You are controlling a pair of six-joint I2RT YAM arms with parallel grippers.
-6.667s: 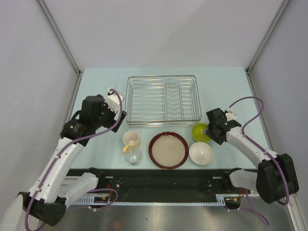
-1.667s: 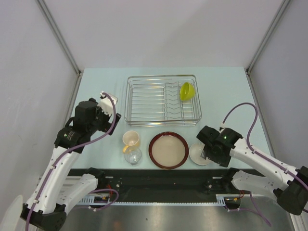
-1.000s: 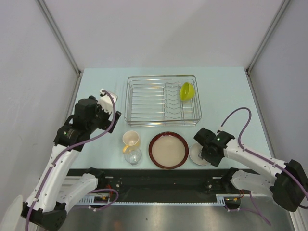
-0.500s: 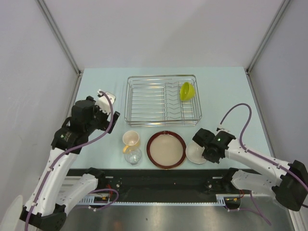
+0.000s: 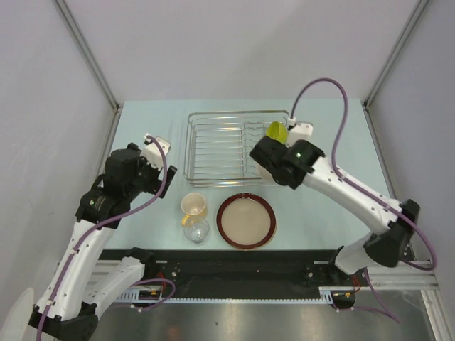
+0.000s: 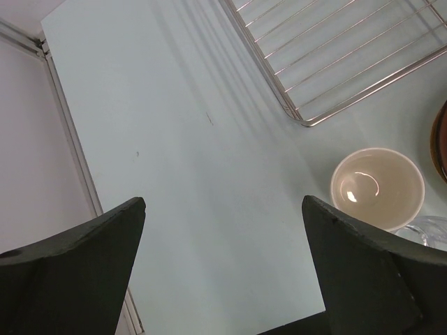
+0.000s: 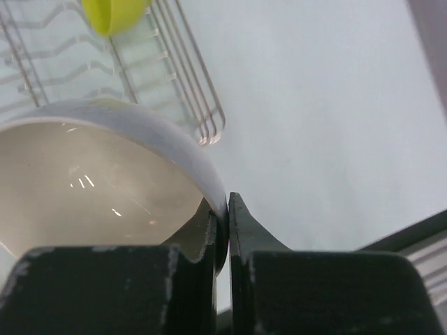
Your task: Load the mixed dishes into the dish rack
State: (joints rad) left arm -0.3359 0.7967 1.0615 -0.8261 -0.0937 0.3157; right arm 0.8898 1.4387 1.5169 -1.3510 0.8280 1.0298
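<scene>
White bowl (image 7: 105, 181) pinched by its rim above the 5 o'clock corner of the dish rack (image 5: 213, 183).
Thin rim grip of the right fingers (image 7: 241, 230) could slip, dropping it on the wires; left fingers (image 6: 363, 265) spread, empty.

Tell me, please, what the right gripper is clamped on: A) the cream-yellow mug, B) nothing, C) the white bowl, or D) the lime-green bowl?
C: the right wrist view shows the right gripper pinching the rim of the white bowl, while the lime-green bowl sits in the dish rack.
</scene>
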